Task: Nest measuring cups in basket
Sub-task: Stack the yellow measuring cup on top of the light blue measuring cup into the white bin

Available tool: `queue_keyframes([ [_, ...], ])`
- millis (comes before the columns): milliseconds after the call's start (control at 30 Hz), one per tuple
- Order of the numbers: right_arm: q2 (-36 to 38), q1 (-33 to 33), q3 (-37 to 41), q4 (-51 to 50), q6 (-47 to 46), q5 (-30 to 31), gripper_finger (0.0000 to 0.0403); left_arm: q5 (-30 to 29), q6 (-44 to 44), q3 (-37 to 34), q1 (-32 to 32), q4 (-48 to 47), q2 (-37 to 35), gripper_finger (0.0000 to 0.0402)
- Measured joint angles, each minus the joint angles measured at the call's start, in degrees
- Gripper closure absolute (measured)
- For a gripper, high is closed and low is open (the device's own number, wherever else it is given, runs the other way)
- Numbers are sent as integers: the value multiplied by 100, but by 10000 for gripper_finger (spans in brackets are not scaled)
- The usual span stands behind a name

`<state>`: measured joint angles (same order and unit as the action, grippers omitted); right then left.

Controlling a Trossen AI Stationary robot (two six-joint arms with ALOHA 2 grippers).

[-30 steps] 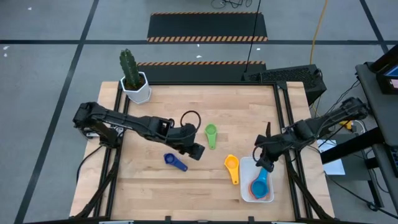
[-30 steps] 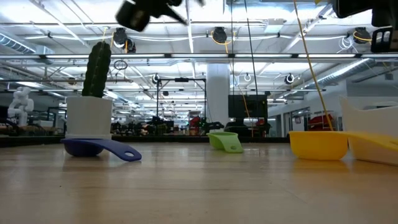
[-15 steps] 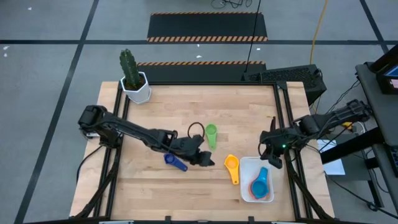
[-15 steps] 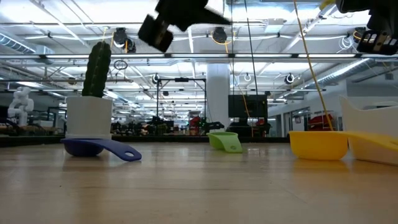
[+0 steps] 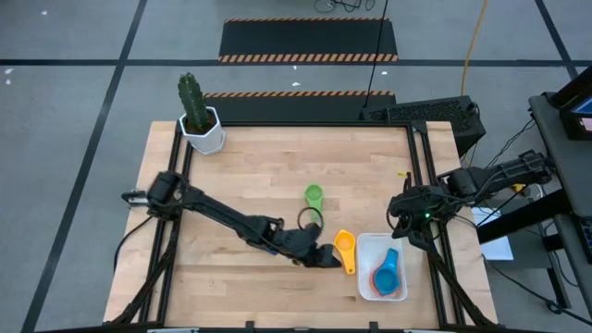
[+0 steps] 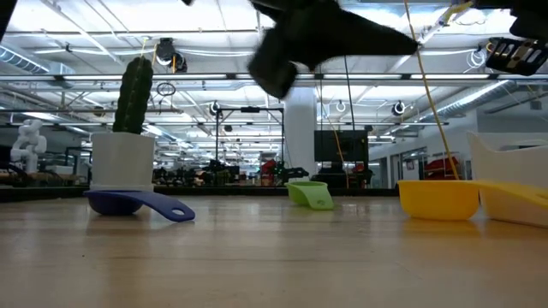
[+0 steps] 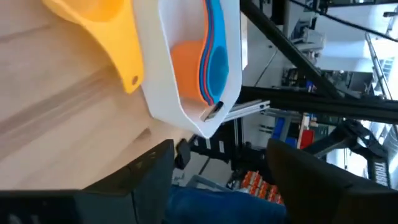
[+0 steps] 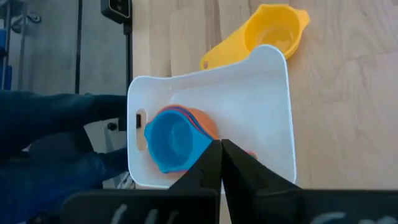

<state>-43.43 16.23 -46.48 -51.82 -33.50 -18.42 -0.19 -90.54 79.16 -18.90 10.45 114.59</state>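
The white basket (image 5: 368, 248) lies by the table's near right corner, and a light blue cup (image 5: 387, 269) is nested on an orange one (image 8: 202, 126) inside it. Just left of the basket, the yellow cup (image 5: 344, 244) rests on the table. The green cup (image 5: 314, 195) sits near the middle. The dark blue cup (image 6: 137, 204) lies under my left arm. My left gripper (image 5: 326, 258) hovers open, above the table, beside the yellow cup (image 7: 106, 25). My right gripper (image 5: 405, 224) is shut and empty, off the basket's far right corner (image 8: 273, 59).
A white hexagonal pot with a cactus (image 5: 201, 128) stands at the far left corner. Black rails run along the table's left and right edges. Bare wood lies between the green cup and the far edge.
My left gripper has swept from beside the dark blue cup toward the right and near edge, ending next to the yellow cup. My right gripper has drawn back from over the basket toward the far edge. No cup has moved.
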Motion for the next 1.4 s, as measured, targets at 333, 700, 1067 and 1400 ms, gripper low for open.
queue_keyframes([
  [333,82,-16,0,-166,97,-139,403,-288,-157,860,142,-463,1012,133],
  [700,102,-13,0,-162,82,-131,403,-896,88,900,80,-983,1092,144],
  [1067,105,-13,0,-140,-28,8,403,-852,150,898,120,-1003,1276,144],
  [1400,106,-13,0,-121,27,46,403,-899,40,891,157,-802,1477,144],
])
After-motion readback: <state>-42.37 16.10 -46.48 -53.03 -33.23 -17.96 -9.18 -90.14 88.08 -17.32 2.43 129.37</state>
